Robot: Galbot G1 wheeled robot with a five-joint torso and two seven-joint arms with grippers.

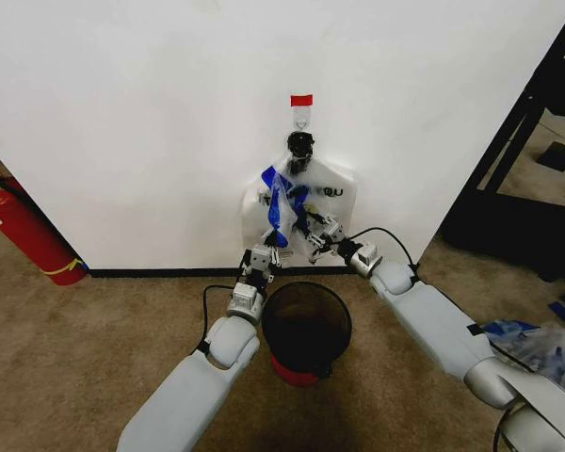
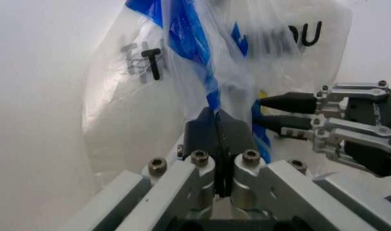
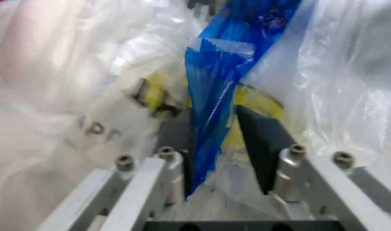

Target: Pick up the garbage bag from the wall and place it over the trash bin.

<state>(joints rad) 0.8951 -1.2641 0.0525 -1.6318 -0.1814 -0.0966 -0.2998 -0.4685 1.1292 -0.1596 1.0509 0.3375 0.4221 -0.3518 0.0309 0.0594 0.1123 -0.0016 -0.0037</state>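
A: Where's the bag?

B: The garbage bag (image 1: pixel 284 202) hangs on the wall (image 1: pixel 132 113) from the red-topped hook (image 1: pixel 301 105), in front of a white printed bag (image 1: pixel 337 200), just above the trash bin (image 1: pixel 306 330) on the carpet. My left tool (image 2: pixel 220 126) is clamped together on the bag's lower edge, with the film and a blue tape strip (image 2: pixel 192 53) pinched in it. My right tool (image 3: pixel 216 139) stands apart, with a blue fold running down between its pads (image 3: pixel 258 139).

A: How do I do this well?

B: I'd close the right tool on the clear film only, then lift both ends up off the hook rather than pull outward; thin plastic will likely tear or stretch. Keep the two grips spread so the mouth opens about as wide as the bin.

A: Anything I can't see?

B: Plenty. I can't tell whether the right pads touch the clear bag alone or also the white one behind. The bag's loop at the hook is lost behind a dark knot (image 1: pixel 300 147), and where its mouth lies is hard to make out.
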